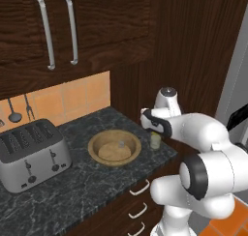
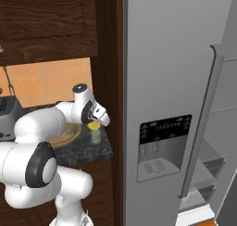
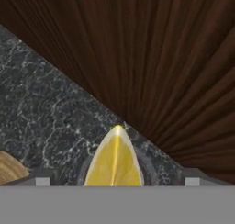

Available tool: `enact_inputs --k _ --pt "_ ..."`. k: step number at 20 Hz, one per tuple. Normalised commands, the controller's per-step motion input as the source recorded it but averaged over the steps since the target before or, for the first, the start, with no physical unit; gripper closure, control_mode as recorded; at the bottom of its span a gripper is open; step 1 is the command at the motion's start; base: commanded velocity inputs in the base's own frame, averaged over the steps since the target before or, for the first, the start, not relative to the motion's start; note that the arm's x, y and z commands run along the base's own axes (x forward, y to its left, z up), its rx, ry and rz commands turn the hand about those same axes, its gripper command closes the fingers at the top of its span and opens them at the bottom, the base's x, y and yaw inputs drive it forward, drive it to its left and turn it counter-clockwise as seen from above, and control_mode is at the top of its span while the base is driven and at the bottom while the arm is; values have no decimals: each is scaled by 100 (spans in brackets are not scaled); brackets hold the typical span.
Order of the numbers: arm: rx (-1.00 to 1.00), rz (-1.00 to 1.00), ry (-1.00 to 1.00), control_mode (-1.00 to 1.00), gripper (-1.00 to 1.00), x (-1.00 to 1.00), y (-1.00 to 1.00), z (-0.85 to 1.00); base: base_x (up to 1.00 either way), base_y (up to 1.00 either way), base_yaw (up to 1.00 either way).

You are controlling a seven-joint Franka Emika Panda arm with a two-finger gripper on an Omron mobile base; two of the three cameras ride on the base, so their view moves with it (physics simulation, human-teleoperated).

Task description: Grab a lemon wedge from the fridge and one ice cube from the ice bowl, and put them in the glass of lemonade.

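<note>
My gripper (image 2: 95,122) hangs over the glass of lemonade (image 2: 96,136) at the counter's right end, beside the dark wood panel. The hand view shows its two fingertips (image 3: 42,178) standing far apart, so it is open. The yellow lemon wedge (image 3: 114,159) sits between them, touching neither, point up over the glass's rim (image 3: 149,159). From the right base view the lemon wedge (image 2: 94,125) is just above the glass. The wooden ice bowl (image 1: 98,140) lies left of the glass (image 1: 155,141), with a small pale ice cube (image 1: 121,144) inside. The grey fridge (image 2: 171,81) stands to the right.
A silver toaster (image 1: 31,153) stands at the counter's left. Dark upper cabinets with long handles (image 1: 47,32) hang above. The fridge's right door is swung open, showing shelves (image 2: 210,167). Drawer handles (image 1: 139,187) line the cabinet front below the counter.
</note>
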Motion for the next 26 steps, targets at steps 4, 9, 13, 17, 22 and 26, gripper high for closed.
enact_inputs --k 4,9,13,17,22,26 --pt "0 0 -5 -100 -100 -37 0 2 0 0 0" --pt "-2 0 -9 -100 -100 -38 26 53 0 0 0" --pt "-2 0 -3 -100 -100 -58 47 100 0 0 0" --pt "-3 3 0 -100 -100 -96 19 100 0 0 0" --pt "-1 16 0 -100 -100 -86 -21 33 0 0 0" --pt "0 20 0 -100 -100 -73 -26 1 0 0 0"
